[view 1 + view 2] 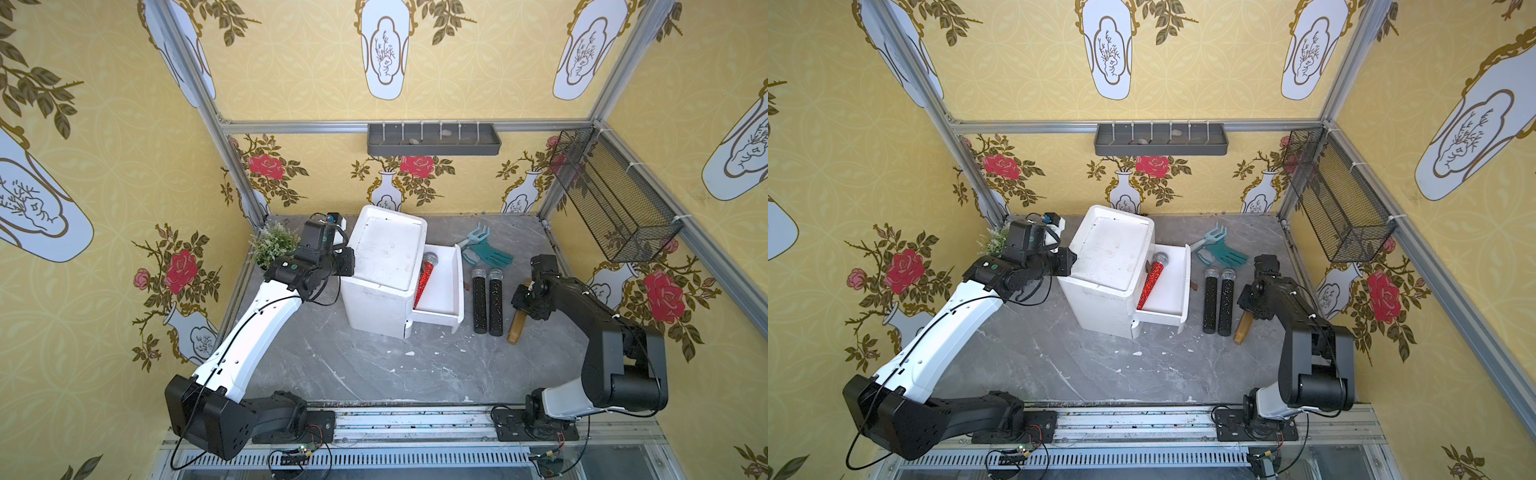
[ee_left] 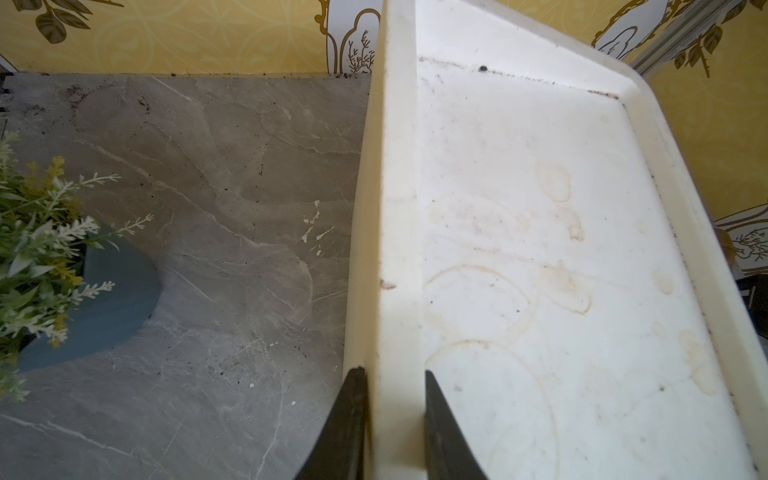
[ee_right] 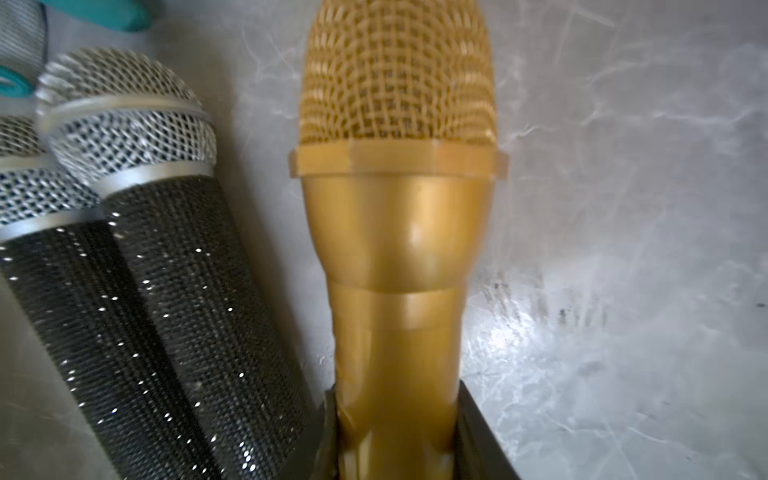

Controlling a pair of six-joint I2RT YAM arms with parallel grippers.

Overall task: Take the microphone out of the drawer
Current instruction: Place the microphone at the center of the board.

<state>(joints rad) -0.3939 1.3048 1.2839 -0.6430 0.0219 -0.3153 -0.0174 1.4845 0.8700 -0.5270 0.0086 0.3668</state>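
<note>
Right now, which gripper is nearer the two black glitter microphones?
Right. Right gripper holds the gold microphone beside the black microphones; left gripper clamps the left rim of the white cabinet.

In both top views the gold microphone point(image 1: 514, 330) shows only its handle end. The rest lies under the right arm's wrist, which also covers the right end effector point(image 3: 395, 388) (the wrist view, blurred throughout, cuts it off at the lower edge). The left end effector point(image 2: 395, 374), astride the rim of the cabinet point(image 2: 540, 249), is cut off likewise in its own wrist view. The left arm hides part of the plant point(image 1: 272, 243). What lies in the grey wall tray point(image 1: 457, 150) is too small to name.
</note>
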